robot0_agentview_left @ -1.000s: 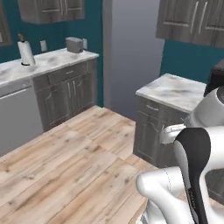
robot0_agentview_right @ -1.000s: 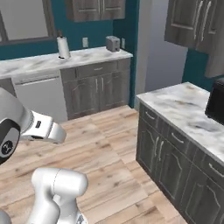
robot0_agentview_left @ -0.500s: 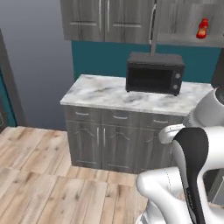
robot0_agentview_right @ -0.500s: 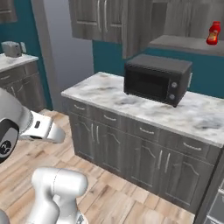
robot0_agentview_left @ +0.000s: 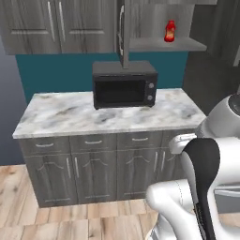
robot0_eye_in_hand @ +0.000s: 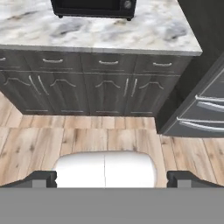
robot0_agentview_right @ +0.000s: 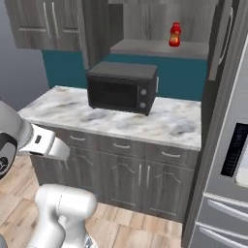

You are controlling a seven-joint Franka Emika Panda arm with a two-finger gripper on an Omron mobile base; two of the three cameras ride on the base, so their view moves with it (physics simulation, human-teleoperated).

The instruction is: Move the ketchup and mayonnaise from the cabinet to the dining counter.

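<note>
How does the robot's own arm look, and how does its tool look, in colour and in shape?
The arm has smooth, rounded, glossy white shells with black bands at the joints, seen also from the right base view. No cables are visible, only a few small markings. The tool shows two small dark grey finger tips, blocky in shape.

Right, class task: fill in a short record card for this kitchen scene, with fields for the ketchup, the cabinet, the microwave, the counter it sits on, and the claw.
ketchup: small red bottle, upright on the open shelf
cabinet: grey wood-grain wall unit, one door swung open on each side of the shelf
microwave: black, on the marble top below the shelf, door shut
counter: white-grey marble top over grey drawers and doors
claw: open, holding nothing, pointed at the wooden floor before the counter
</note>
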